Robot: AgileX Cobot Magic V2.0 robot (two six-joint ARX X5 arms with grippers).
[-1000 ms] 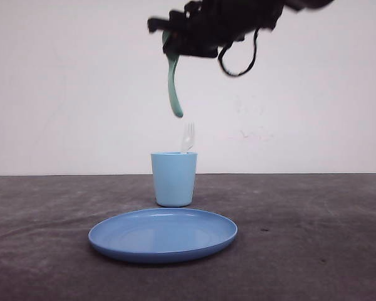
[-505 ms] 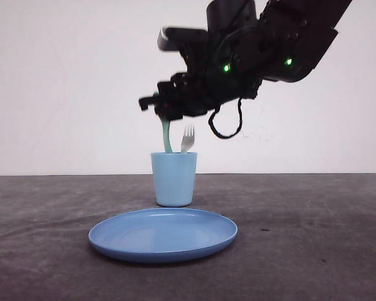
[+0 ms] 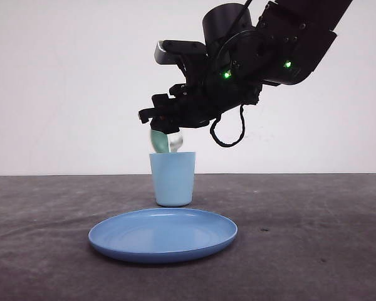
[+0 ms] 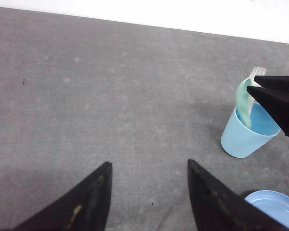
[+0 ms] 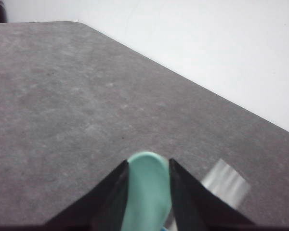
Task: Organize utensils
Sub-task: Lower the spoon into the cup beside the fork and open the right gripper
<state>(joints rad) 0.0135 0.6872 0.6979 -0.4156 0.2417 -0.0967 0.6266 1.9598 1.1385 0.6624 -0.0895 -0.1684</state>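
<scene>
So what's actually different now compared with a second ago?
The right gripper has come down from high above the cup, bringing the green spoon handle-first into it; only the spoon's bowl shows above the rim now, with the fingers closed on it. The white fork stayed in the cup. Cup and blue plate have not moved, and the left gripper hangs open over bare table.

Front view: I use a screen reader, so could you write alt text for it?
The right arm's pincer holds a mint spoon bowl-up, its handle down inside a light blue cup on a grey table. A round blue plate lies in front of the cup.
</scene>
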